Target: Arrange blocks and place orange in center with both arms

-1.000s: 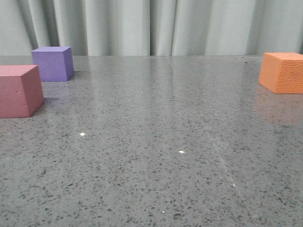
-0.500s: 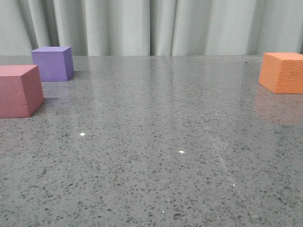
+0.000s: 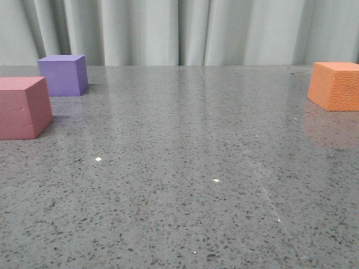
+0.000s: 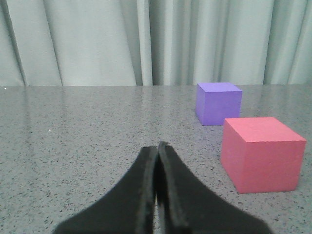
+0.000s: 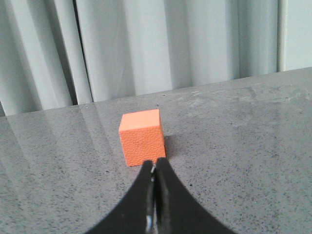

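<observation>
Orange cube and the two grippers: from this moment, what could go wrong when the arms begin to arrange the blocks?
1. The right gripper is shut, pointing at the orange cube. Advancing unopened, it would probably push the cube away.
2. The left gripper is shut too. The pinkish-red cube and purple cube stand close together, so reaching for one may bump the other.
3. The table looks glossy; a nudged cube might slide.

The left matte-black gripper [image 4: 157, 146] has two broad, curved fingers tapering to narrow tips; the right matte-black gripper [image 5: 154, 164] has the same smooth, unmarked shape.
</observation>
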### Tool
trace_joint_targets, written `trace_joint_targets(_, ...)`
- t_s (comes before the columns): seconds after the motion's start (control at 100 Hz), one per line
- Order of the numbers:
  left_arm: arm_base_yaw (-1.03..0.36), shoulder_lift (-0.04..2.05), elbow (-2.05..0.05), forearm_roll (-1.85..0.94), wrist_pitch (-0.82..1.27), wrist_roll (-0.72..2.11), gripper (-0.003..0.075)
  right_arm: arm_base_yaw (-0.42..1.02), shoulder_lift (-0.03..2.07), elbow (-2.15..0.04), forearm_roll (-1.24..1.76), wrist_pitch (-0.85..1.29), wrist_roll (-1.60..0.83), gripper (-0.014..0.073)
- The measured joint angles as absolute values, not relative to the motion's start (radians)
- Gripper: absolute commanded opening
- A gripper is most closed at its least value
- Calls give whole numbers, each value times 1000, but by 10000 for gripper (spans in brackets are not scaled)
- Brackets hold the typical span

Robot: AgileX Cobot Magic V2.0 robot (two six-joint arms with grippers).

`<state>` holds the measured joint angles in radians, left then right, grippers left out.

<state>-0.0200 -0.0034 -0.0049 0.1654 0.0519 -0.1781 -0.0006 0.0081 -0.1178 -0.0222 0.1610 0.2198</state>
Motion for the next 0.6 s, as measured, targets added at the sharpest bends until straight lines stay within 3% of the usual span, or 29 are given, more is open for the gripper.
trace_joint_targets(0.32, -20, -3, -5, 165, 52, -178, -12, -1, 442, -693, -16, 767, 220, -67)
trace_joint_targets(0.6, -20, -3, -5, 165, 52, -178, -12, -1, 766, -845, -16, 773, 220, -61)
